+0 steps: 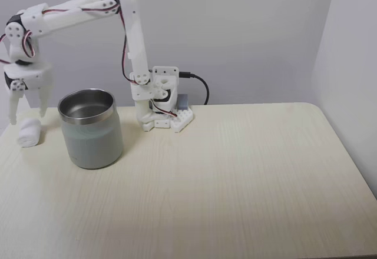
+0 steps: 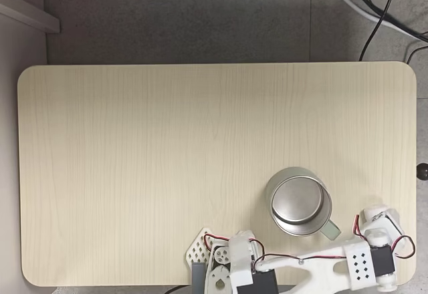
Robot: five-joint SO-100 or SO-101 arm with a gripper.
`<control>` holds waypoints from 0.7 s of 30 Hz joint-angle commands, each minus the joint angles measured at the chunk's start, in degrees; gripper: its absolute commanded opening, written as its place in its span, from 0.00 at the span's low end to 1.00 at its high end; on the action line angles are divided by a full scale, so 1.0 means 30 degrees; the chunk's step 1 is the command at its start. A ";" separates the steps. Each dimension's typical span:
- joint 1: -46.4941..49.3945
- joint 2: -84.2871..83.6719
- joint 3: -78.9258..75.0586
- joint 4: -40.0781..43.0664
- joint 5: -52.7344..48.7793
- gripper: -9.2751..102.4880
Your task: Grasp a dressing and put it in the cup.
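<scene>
- On the pale wood-grain bench point(image 1: 235, 176), a white arm point(image 1: 76, 3) is seen reaching from its base point(image 1: 162, 103) at the rear edge toward the left side of the side-on fixed view.
- At the far left of that view, the hand point(image 1: 26, 115) is pointed downward, with its two white fingers point(image 1: 13, 109) spread apart; it is shown open, and nothing is clamped.
- Directly beneath the hand, the dressing point(image 1: 27, 133) is seen as a small white soft roll lying on the bench, between and just below the fingertips; whether the fingers touch it cannot be told.
- Just to the right of the dressing in the same view, the cup point(image 1: 91, 129) is shown standing upright on the bench, with a pale grey-green outer wall, a shiny metal rim and a metal interior; a narrow gap is visible between cup and dressing.
- Seen from above in the other fixed view, the cup point(image 2: 299, 202) is placed near the lower right of the bench point(image 2: 167, 160), and nothing is visible on its metal bottom.
- Beside the cup in that top-down view, the arm point(image 2: 321, 264) is laid along the lower edge, and its wrist end point(image 2: 378, 240) is located near the lower right corner of the bench; the dressing is hidden there by the arm.
- Behind the base in the side-on view, a black cable point(image 1: 200, 85) is seen against the grey wall.
- Beyond the bench in the top-down view, grey floor and dark cables point(image 2: 381, 7) are shown at upper right.
</scene>
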 commanded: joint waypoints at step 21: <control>0.0791 0.4453 0.3545 -0.0381 -0.0352 0.08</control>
